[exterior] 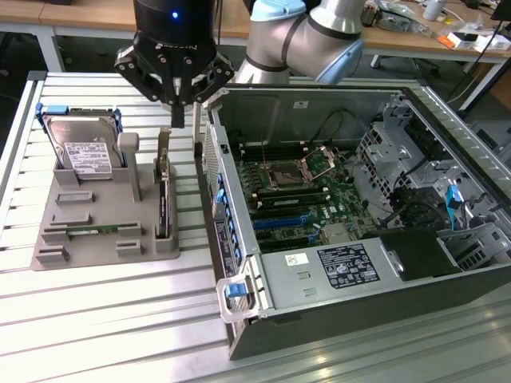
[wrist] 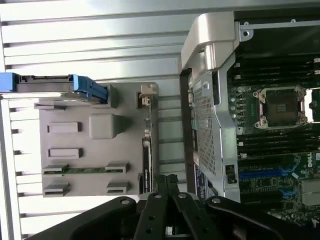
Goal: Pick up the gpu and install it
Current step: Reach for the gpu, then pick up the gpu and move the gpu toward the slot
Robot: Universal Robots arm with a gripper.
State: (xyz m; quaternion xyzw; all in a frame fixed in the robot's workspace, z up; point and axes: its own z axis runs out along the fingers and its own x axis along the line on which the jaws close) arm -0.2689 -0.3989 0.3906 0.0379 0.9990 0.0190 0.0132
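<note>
The gpu [exterior: 163,199] stands on edge in a slot along the holder's [exterior: 96,209] side nearest the case [exterior: 319,311]. Seen edge-on it is a thin dark strip with a bright metal bracket at its far end. In the wrist view it is a narrow line [wrist: 146,160] running down the holder's rim [wrist: 75,120].

The gripper [exterior: 177,121] is black, with jointed linkages tapering to two slim fingers. These are closed together with nothing between them. The tips hang just above the gpu's bracket end, slightly toward the case [wrist: 167,179].

The holder is matte gray plastic, blocky, with square posts and low clips. A silver hard drive [exterior: 84,152] with a white label leans upright at its back, flanked by blue tabs. A green memory stick [exterior: 92,231] stands on edge between clips.

The table [exterior: 96,319] is ribbed aluminium slats. The case is gray sheet metal, lying open, with a green motherboard [exterior: 303,195] inside. Its perforated end wall rises just beside the gpu's slot, and a holder post stands on the slot's other side. The arm [exterior: 319,40] is silver with pale blue caps.
</note>
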